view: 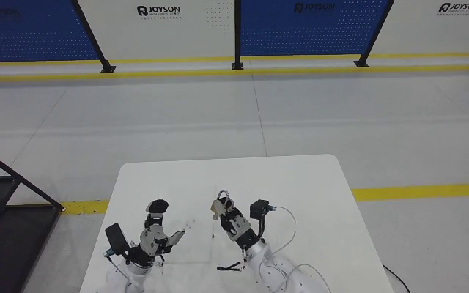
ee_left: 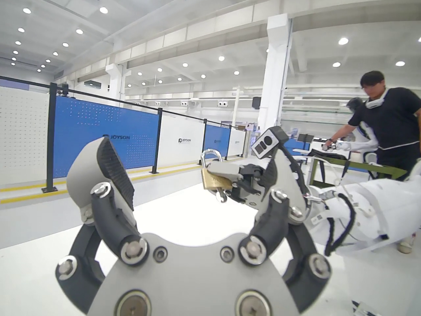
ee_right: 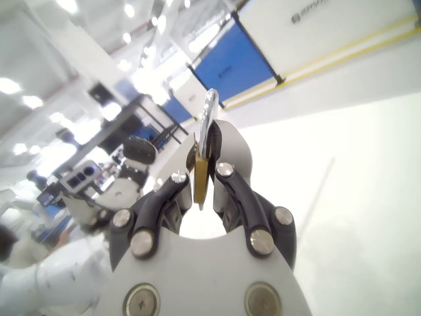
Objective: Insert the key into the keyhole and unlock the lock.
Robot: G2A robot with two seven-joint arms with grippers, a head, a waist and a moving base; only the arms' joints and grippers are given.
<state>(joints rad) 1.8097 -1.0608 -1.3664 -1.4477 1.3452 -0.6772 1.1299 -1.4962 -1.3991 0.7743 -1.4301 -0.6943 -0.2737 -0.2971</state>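
Note:
My right gripper [view: 223, 212] holds a brass padlock [view: 219, 204] with a silver shackle above the white table [view: 308, 190]. In the right wrist view its fingers [ee_right: 230, 139] are shut on the lock body [ee_right: 200, 179], and the shackle points away from the wrist. A small silver piece [ee_left: 221, 196], apparently the key, sticks out of the lock's underside. My left gripper [view: 167, 222] is a short way to the left of the lock, open with nothing between its fingers [ee_left: 111, 172]. In the left wrist view the padlock [ee_left: 213, 180] lies beyond the left gripper [ee_left: 190, 166].
Both arms are over the table's near half, and the far half is bare. A black frame [view: 22, 192] stands off the table's left side. Blue and white fence panels [view: 308, 26] and a yellow floor line [view: 410, 192] lie beyond. A thin cable [view: 291, 223] loops by the right wrist.

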